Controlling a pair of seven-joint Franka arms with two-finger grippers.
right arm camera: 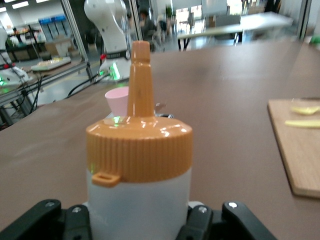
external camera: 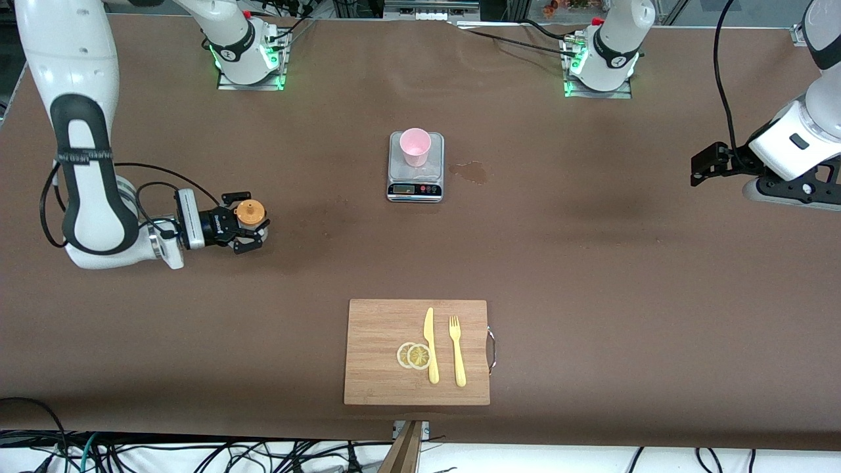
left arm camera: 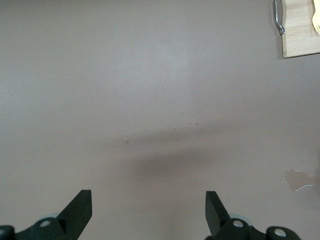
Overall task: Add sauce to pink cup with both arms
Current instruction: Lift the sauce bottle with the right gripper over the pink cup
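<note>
The sauce bottle point(external camera: 250, 213) is whitish with an orange nozzle cap point(right arm camera: 139, 142) and stands upright toward the right arm's end of the table. My right gripper point(external camera: 253, 222) is shut on its body point(right arm camera: 139, 210), one finger on each side. The pink cup point(external camera: 415, 146) sits on a small grey scale point(external camera: 415, 187) in the middle of the table, and in the right wrist view the pink cup point(right arm camera: 117, 100) shows past the nozzle. My left gripper point(external camera: 700, 167) waits open over bare table at the left arm's end, and the left wrist view shows nothing in that gripper point(left arm camera: 147, 210).
A wooden cutting board point(external camera: 378, 328) with a yellow knife point(external camera: 430, 345), a fork point(external camera: 456, 351) and lemon slices point(external camera: 414, 355) lies near the table's front edge. A wet stain point(external camera: 471, 171) marks the table beside the scale.
</note>
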